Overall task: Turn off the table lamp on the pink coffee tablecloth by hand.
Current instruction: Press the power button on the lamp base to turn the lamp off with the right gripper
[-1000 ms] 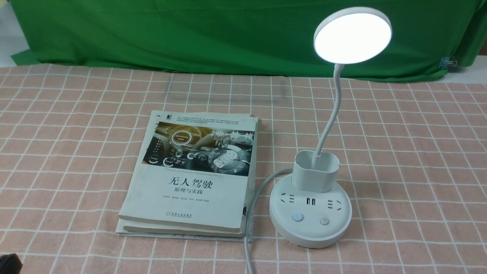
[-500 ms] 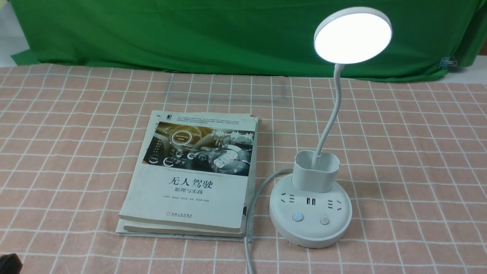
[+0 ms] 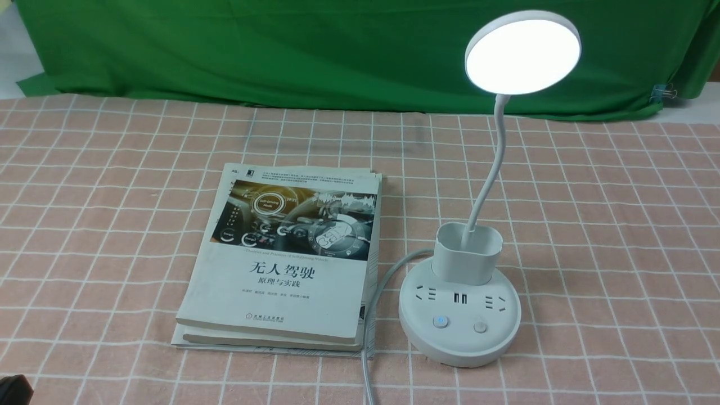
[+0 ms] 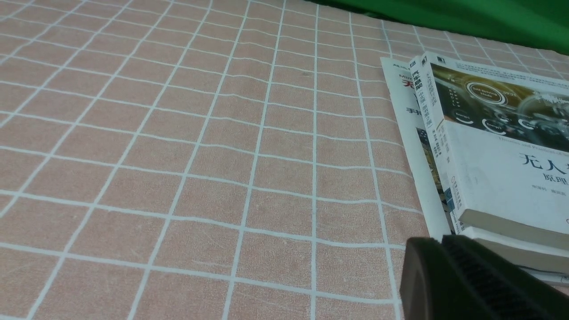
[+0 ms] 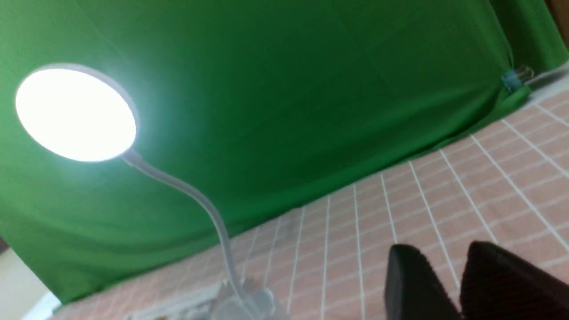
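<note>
Green backdrop [image 3: 281, 50], pink coffee tablecloth [image 3: 112, 169]: table lamp [image 3: 467, 259] lit, buttons [image 3: 440, 322] facing the robot for pressing — right pincer [image 5: 444, 262] narrowly parted, empty; left pincer [image 4: 449, 266] closed, empty.

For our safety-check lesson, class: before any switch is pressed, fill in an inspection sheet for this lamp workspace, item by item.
Surface: pink coffee tablecloth, white grid, slightly creased, lying flat.
Job's things: table lamp lit, standing on the cloth; its left button glows blue.
Clutter: stacked books on the robot's left of the lamp's base, not touching it.
Grippers: right hand open, empty, clear of the lamp; left hand at the near left edge, closed, empty.
Cables: white cable runs from the base, between books and lamp, toward the near edge.
Surroundings: green cloth behind; binder clip at its right end.
</note>
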